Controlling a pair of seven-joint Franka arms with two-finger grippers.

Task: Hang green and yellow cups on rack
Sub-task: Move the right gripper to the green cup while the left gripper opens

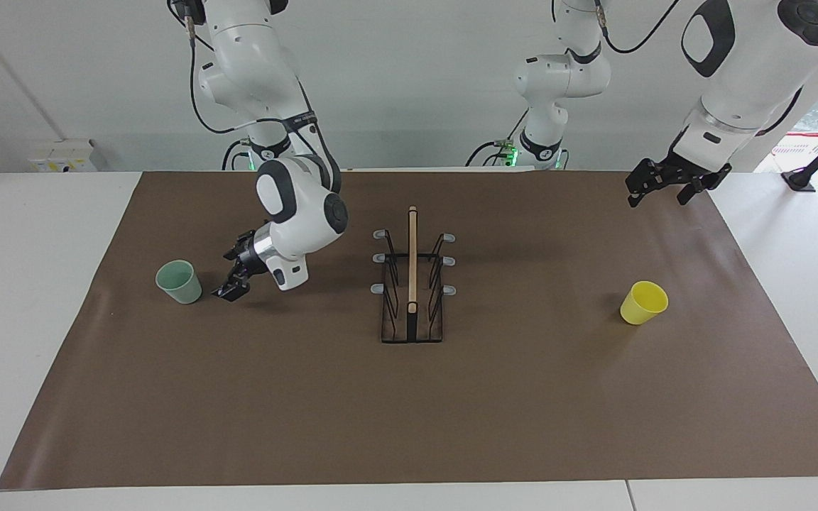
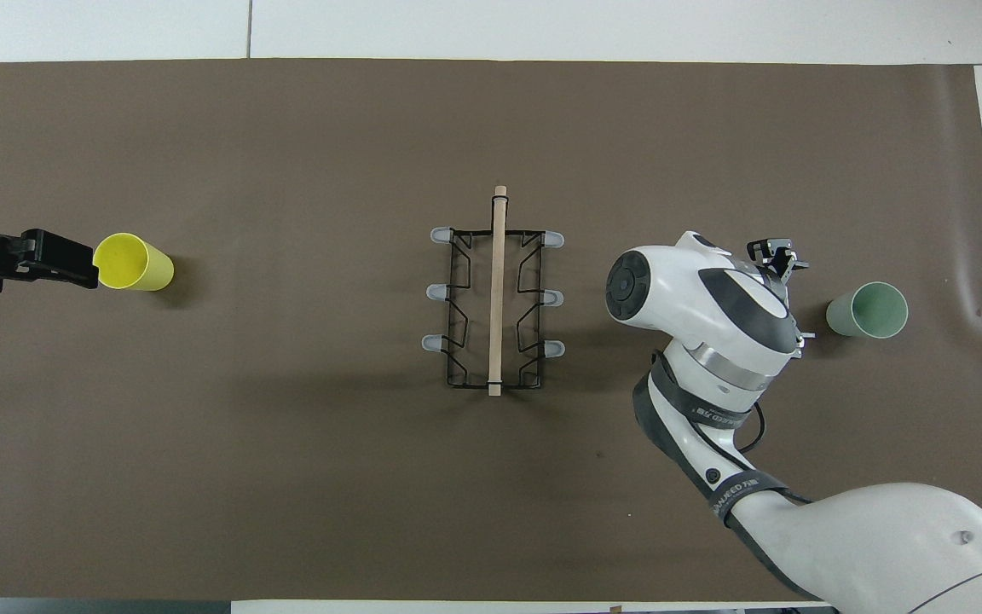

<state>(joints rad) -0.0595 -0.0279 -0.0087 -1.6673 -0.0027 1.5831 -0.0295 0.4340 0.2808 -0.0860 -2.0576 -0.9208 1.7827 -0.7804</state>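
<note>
Nothing hung yet: the black wire rack with wooden centre bar [image 1: 412, 284] is bare, the pale mint green plastic cup [image 1: 179, 282] and bright yellow plastic cup [image 1: 643, 302] both sit on the mat, the right gripper [image 1: 233, 278] is open just beside the green one, and the left gripper [image 1: 660, 189] is open and empty up in the air.

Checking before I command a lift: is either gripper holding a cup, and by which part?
Nothing is held. The right gripper is open beside the green cup; the left gripper is open above the mat.

A white table [image 1: 40, 234] covered by a brown mat [image 1: 409, 411] stands before a plain white wall [image 1: 416, 78], evenly lit.
</note>
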